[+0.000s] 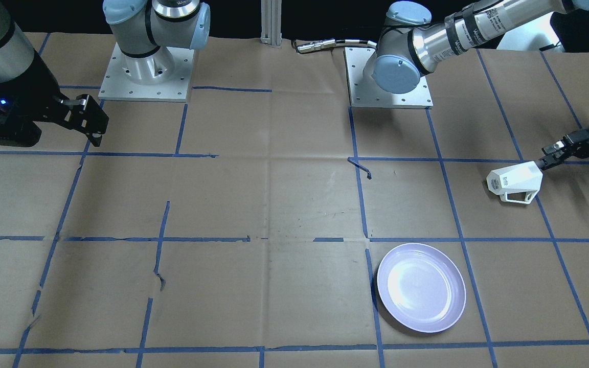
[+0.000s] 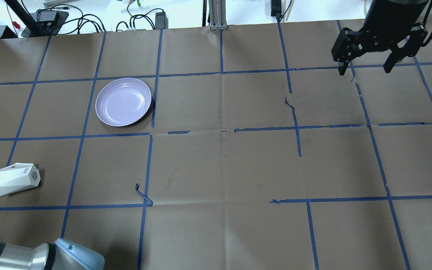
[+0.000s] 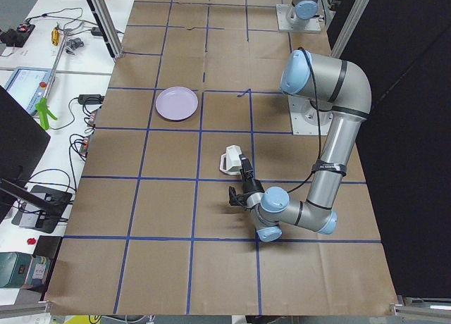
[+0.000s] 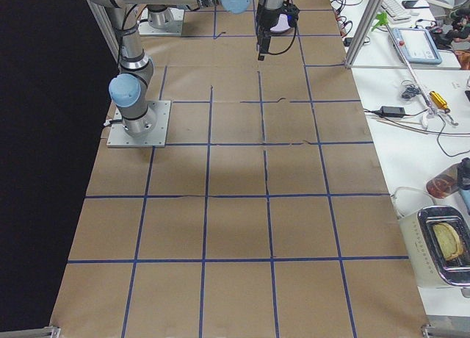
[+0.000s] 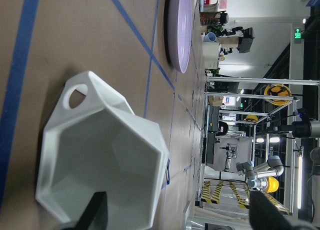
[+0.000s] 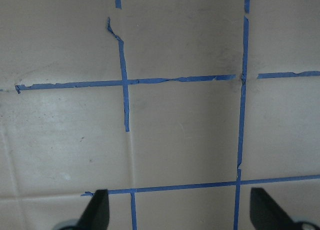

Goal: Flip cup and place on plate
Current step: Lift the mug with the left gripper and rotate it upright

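The white faceted cup (image 2: pixel 13 179) lies on its side on the paper at the robot's near left, mouth toward my left gripper (image 1: pixel 549 155). In the left wrist view the cup (image 5: pixel 100 160) takes up the lower left of the frame. My left gripper (image 5: pixel 182 217) is open, one finger inside the cup's mouth and the other outside its wall. The lavender plate (image 2: pixel 123 102) sits empty farther out on the table, apart from the cup; it also shows in the front view (image 1: pixel 421 287). My right gripper (image 2: pixel 366 69) is open and empty, hanging above the far right of the table.
Brown paper with a blue tape grid (image 2: pixel 221 131) covers the table. A curl of loose tape (image 2: pixel 143 195) lifts from the paper to the right of the cup. The arm bases (image 1: pixel 389 76) stand on plates at the robot's edge.
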`<state>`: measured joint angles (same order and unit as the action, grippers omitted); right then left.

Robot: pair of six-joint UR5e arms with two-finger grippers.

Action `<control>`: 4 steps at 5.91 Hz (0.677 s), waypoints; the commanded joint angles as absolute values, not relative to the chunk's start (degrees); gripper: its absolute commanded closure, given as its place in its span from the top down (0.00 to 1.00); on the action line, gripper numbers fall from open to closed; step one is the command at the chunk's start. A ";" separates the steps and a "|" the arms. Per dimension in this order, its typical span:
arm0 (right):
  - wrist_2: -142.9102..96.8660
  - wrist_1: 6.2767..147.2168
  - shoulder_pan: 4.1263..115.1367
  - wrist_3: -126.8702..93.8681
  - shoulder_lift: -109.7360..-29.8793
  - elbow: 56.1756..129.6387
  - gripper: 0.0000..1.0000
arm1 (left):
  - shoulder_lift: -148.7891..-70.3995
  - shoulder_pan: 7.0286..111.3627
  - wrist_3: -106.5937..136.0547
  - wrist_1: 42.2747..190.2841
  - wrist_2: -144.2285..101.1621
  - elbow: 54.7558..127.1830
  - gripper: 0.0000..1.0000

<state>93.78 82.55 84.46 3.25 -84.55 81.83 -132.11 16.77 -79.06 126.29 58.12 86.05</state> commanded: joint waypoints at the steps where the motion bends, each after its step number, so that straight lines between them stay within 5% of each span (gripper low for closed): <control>1: 93.78 82.62 84.46 3.25 -84.55 81.83 1.00 | -132.28 16.70 -79.19 127.78 57.74 86.04 0.45; 2: 93.78 82.53 84.46 3.25 -84.55 81.83 1.00 | -132.28 16.61 -81.02 127.79 57.92 85.96 0.06; 4: 93.78 82.62 84.46 3.25 -84.55 81.83 1.00 | -132.28 16.61 -81.21 128.32 57.39 85.96 0.00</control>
